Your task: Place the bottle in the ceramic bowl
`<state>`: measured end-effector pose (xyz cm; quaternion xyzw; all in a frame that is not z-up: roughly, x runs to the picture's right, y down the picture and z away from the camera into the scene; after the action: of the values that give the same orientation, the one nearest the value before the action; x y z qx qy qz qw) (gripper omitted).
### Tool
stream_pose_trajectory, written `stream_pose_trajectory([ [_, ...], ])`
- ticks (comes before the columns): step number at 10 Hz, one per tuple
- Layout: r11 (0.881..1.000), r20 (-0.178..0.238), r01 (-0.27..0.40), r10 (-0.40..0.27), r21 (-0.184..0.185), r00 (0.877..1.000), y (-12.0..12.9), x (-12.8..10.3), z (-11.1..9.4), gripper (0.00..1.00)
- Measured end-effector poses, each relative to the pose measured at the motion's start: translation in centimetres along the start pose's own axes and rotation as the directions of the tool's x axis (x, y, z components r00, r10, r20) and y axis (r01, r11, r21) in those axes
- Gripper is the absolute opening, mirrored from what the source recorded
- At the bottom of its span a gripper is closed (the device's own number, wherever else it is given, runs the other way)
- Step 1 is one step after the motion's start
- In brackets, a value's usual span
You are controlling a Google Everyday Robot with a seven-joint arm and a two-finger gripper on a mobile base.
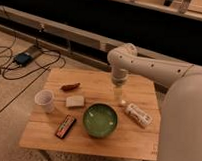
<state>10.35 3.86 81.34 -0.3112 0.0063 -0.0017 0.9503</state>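
Note:
The white bottle (139, 115) with a pale label lies on its side on the wooden table (97, 135), right of the green ceramic bowl (100, 119) and a short gap from its rim. The bowl holds nothing. My gripper (120, 97) hangs from the white arm over the table's back middle, above and behind the gap between bowl and bottle, a little left of the bottle's near end. It holds nothing that I can see.
A white paper cup (45, 100) stands at the table's left. A pale rectangular block (75, 101) lies beside it, a reddish-brown item (70, 86) behind it, and a dark snack bar (66, 127) at the front left. Cables (25, 62) lie on the floor.

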Motion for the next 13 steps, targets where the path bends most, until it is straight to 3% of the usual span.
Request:
stream_pose_trajectory([
  [2,1.000,-0.014,-0.017,0.017,0.001,1.000,0.1,0.7,0.2,0.80],
  [4,0.997,-0.056,-0.076,0.076,-0.010,0.996,1.1,3.2,1.0,0.80],
  [7,0.979,-0.115,-0.194,0.186,-0.062,0.976,4.2,6.4,2.8,0.80],
  [10,0.948,-0.137,-0.301,0.286,-0.106,0.948,7.1,7.8,4.5,0.80],
  [13,0.909,-0.174,-0.398,0.374,-0.124,0.911,9.1,10.0,7.2,0.80],
])
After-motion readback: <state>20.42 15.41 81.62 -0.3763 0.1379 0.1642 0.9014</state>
